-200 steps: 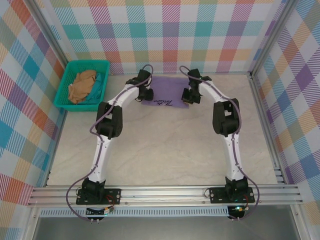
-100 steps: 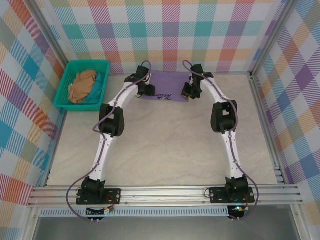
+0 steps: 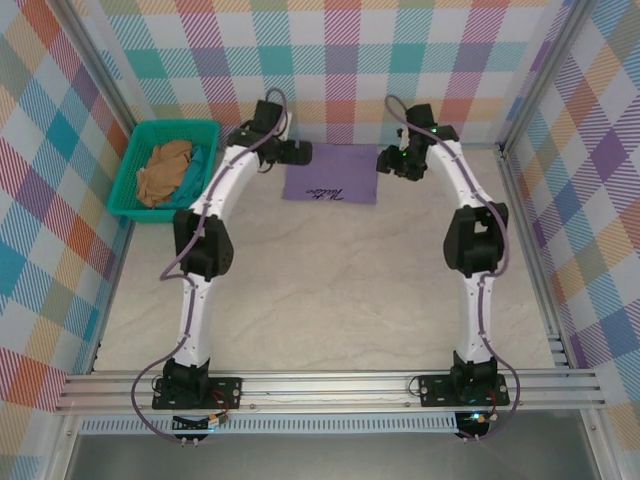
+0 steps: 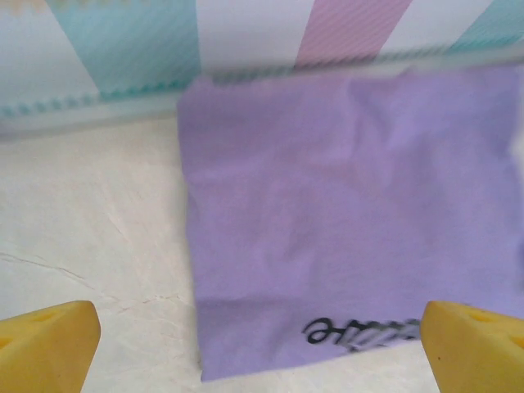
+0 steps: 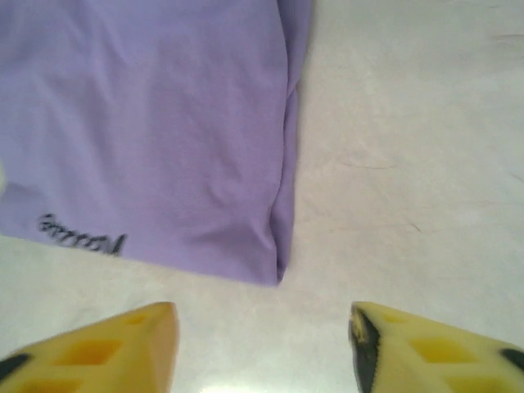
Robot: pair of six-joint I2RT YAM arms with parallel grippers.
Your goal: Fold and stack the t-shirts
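The left gripper [image 4: 260,350] is hanging with its fingers spread wide and empty over the folded lavender t-shirt [image 3: 330,175], which is lying flat at the far edge of the bench [image 3: 320,300]. The right gripper [image 5: 262,348] is hovering, likewise parted and empty, beside the shirt's right corner. A low sweep away could be snagging the loose edge and undoing the fold. The tan t-shirt [image 3: 165,168] is lying crumpled in the teal basket [image 3: 172,124] at far left, whose walls are likely hampering a clean pick.
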